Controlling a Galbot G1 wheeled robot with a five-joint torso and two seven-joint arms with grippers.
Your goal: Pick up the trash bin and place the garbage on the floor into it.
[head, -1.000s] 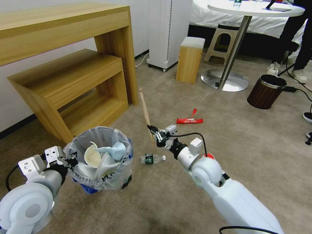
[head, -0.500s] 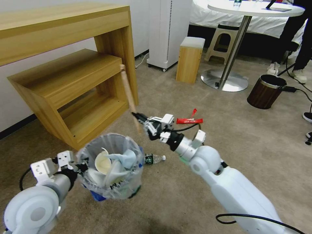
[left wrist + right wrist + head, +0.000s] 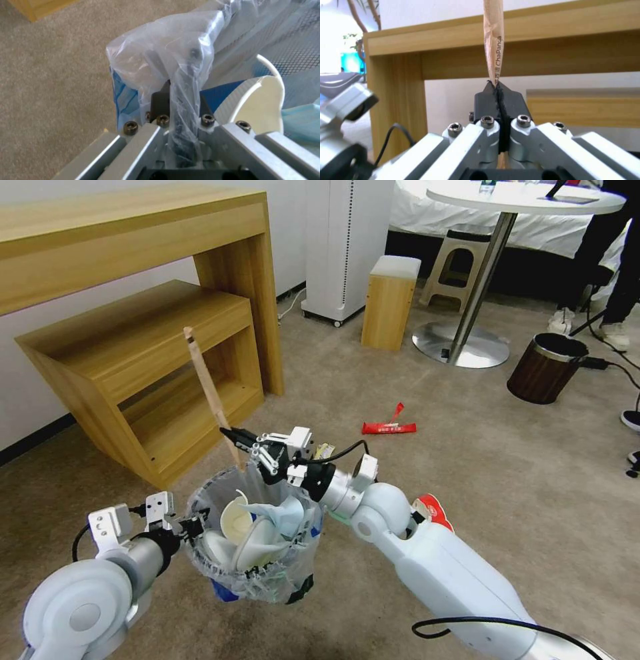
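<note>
Above the rim of the small round black trash bin with its clear, blue-edged plastic liner point(image 3: 257, 553), the right gripper point(image 3: 235, 436) holds a long paper-wrapped wooden stick point(image 3: 212, 395) nearly upright, tilted a little toward the light wooden shelf unit point(image 3: 143, 347). The jaws are pressed together on the stick close to its lower end, so most of its length rises above them and only a short stub hangs below. To finish this step well, the stub should, as I judge it, sit over the open mouth before the jaws part, and the stick should be tipped so that its long upper part falls inward, not across the rim and back onto the beige short-pile carpet floor point(image 3: 467, 467). The bin is already well filled with a white paper cup point(image 3: 235, 521) and a pale blue mask point(image 3: 283, 512), so a long piece may well lodge against them.

The right arm reaches across the robot's front, its wrist roughly level. The left gripper point(image 3: 193, 527) has its jaws pinching the bin's rim through the liner point(image 3: 181, 75), carrying the bin clear of the floor. A red wrapper point(image 3: 389, 427) lies on the carpet, well apart.
</note>
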